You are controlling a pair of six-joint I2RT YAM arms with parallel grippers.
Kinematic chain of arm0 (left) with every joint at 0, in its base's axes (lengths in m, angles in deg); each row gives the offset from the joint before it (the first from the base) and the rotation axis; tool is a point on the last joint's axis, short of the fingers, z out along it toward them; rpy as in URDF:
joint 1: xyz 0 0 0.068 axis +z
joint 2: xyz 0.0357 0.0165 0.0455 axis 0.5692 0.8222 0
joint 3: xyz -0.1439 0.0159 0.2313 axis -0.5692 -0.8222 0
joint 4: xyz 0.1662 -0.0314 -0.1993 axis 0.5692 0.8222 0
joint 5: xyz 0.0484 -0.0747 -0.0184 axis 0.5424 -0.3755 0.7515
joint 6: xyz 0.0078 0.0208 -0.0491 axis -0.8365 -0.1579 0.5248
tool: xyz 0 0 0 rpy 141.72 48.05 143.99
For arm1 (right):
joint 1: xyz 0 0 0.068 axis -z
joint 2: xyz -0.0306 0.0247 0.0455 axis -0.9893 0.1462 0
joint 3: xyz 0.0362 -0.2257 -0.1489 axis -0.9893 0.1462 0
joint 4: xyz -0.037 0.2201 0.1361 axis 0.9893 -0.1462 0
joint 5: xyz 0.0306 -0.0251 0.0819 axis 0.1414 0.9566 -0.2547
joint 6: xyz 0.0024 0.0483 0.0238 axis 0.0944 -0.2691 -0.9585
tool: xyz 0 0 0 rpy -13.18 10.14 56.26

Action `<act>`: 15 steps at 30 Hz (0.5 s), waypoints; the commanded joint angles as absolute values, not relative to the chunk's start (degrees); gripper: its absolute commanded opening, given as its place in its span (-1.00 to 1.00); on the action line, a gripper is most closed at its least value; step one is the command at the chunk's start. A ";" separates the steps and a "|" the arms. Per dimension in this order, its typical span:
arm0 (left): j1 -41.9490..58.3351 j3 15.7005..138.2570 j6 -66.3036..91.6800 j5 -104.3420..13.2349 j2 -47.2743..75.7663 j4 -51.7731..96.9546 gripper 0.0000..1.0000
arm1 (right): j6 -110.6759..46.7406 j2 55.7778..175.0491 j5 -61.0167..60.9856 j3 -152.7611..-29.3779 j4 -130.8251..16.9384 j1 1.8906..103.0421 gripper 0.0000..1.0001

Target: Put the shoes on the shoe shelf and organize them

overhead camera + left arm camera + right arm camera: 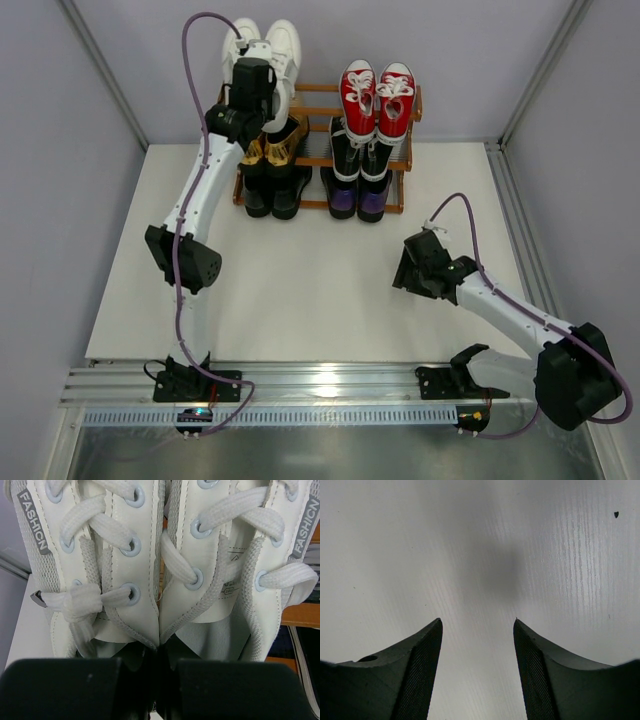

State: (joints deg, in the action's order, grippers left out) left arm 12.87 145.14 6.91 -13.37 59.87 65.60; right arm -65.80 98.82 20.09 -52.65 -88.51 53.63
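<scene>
The white sneakers (265, 45) stand side by side at the top left of the orange-brown shoe shelf (413, 150). My left gripper (258, 98) is shut on the white sneakers (150, 555), pinching their two inner collars together between its fingers (65, 687). Red sneakers with white toes (378, 95) are on the top right. Gold loafers (268, 150) and black-and-white sneakers (362, 150) are on the middle tier. Black dress shoes (270, 195) and purple loafers (358, 203) are at the bottom. My right gripper (408, 268) is open and empty over the bare white table (470, 540).
The white table (300, 290) lies between the shelf and the arm bases. Grey walls and metal frame posts close in the left, right and back sides. A metal rail (320, 385) runs along the near edge.
</scene>
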 commanded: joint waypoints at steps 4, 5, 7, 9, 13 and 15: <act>12.98 149.30 7.44 -13.82 56.88 52.38 -1.00 | -64.88 99.99 19.32 -55.42 -86.41 54.26 0.22; 12.98 149.30 7.52 -14.09 56.88 52.29 -1.00 | -64.79 99.99 19.49 -55.43 -86.41 54.35 0.22; 12.98 149.30 7.79 -14.53 57.14 52.38 -1.00 | -64.70 100.07 19.40 -55.34 -86.14 54.52 0.22; 12.98 149.21 7.96 -14.88 57.40 52.55 -1.00 | -64.70 100.34 18.97 -55.25 -85.88 54.70 0.22; 12.90 148.86 8.32 -15.06 57.76 52.56 -1.00 | -64.70 100.43 18.70 -54.99 -85.53 54.96 0.22; 12.98 148.86 8.23 -14.88 57.76 52.29 -0.96 | -64.70 100.51 18.70 -54.81 -85.44 55.14 0.22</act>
